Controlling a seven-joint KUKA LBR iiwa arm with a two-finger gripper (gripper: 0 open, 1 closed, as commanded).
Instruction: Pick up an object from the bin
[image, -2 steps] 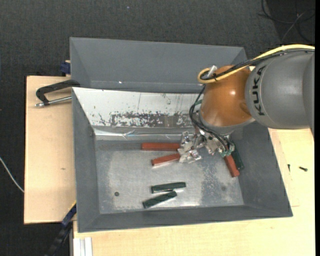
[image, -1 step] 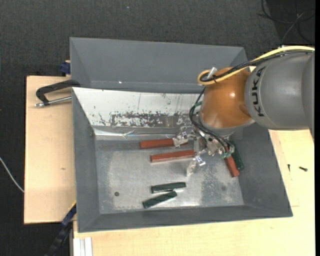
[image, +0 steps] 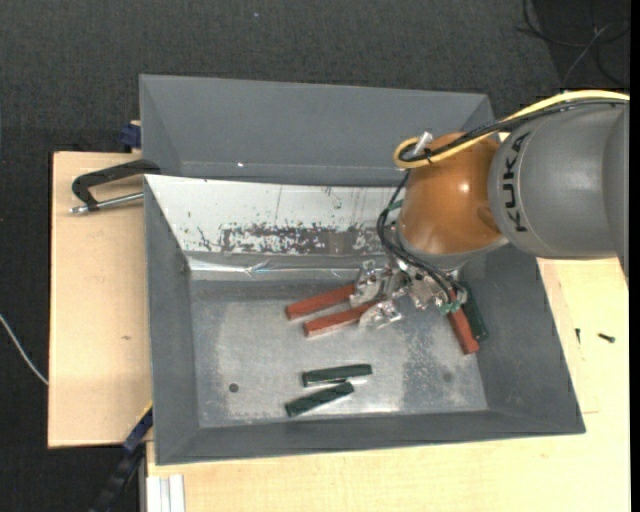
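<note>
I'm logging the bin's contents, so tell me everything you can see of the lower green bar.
The lower green bar is a slim, dark green stick, plastic-looking. It lies flat on the bin floor near the view's bottom wall, right end slightly higher in view, just under a second green bar; whether they touch is unclear.

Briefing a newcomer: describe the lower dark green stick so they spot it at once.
Find the grey bin and its wall at the picture's bottom. Two dark green sticks lie just inside it; the lower stick is nearest that wall and tilted, while the upper stick lies almost level.
</note>
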